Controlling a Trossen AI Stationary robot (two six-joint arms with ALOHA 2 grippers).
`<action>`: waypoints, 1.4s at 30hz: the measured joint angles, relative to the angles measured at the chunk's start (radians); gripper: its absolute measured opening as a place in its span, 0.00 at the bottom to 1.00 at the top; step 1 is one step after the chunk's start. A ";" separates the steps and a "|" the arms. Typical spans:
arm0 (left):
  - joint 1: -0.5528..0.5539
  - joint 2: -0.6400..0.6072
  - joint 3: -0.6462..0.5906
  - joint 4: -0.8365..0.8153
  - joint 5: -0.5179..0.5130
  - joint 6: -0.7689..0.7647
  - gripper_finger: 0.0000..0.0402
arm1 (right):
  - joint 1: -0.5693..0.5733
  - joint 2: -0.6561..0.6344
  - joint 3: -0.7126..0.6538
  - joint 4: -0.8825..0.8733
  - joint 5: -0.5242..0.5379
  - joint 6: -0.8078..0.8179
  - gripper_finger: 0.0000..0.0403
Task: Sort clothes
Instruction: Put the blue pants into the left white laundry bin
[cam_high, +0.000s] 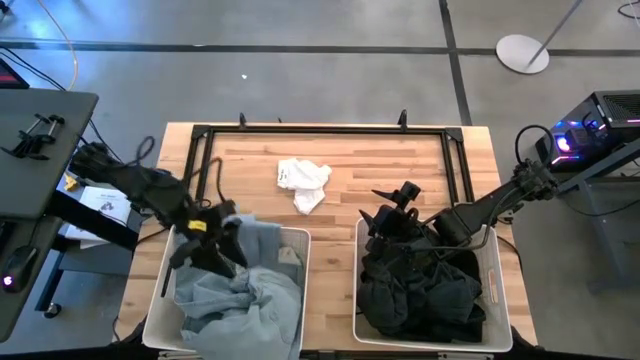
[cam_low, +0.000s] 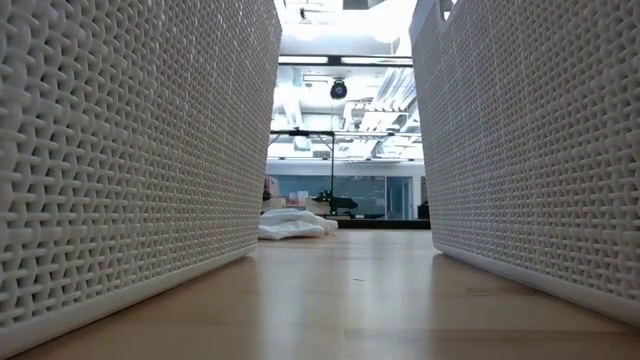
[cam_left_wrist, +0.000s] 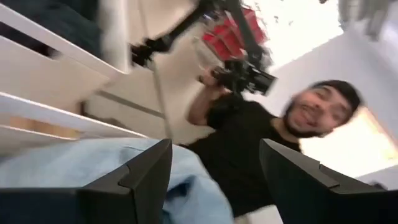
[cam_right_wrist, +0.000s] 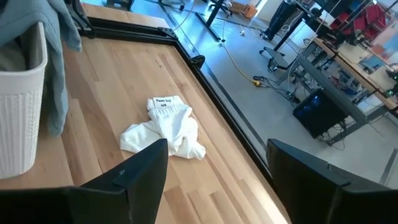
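The crumpled white cotton garment (cam_high: 303, 183) lies mid-frame, up-left of the right gripper (cam_high: 392, 207), part open, empty; left gripper (cam_high: 215, 243) parted above pale blue-grey clothes (cam_high: 240, 295).

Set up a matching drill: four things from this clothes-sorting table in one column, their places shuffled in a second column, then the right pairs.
Things:
1. Crumpled white cloth garment
2. Pale blue-grey fabric garments
3. Black and charcoal fabric garments
4. Right arm's hand

Places:
A. in the white plastic basket on the left
B. on the bare wooden tabletop
C. in the white plastic basket on the right
D. above the far end of the right basket

Pairs: 1-B, 2-A, 3-C, 4-D
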 joint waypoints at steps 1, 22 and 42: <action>0.000 -0.008 0.015 -0.048 -0.028 0.012 0.58 | -0.004 0.000 0.000 0.000 0.000 0.015 0.64; -0.198 0.083 0.219 -1.119 -0.365 -0.216 0.30 | -0.188 0.059 0.000 0.099 -0.174 0.028 0.64; -0.125 0.205 -0.132 -0.411 -0.654 0.299 0.29 | -0.209 0.106 0.000 0.294 -0.191 -0.198 0.64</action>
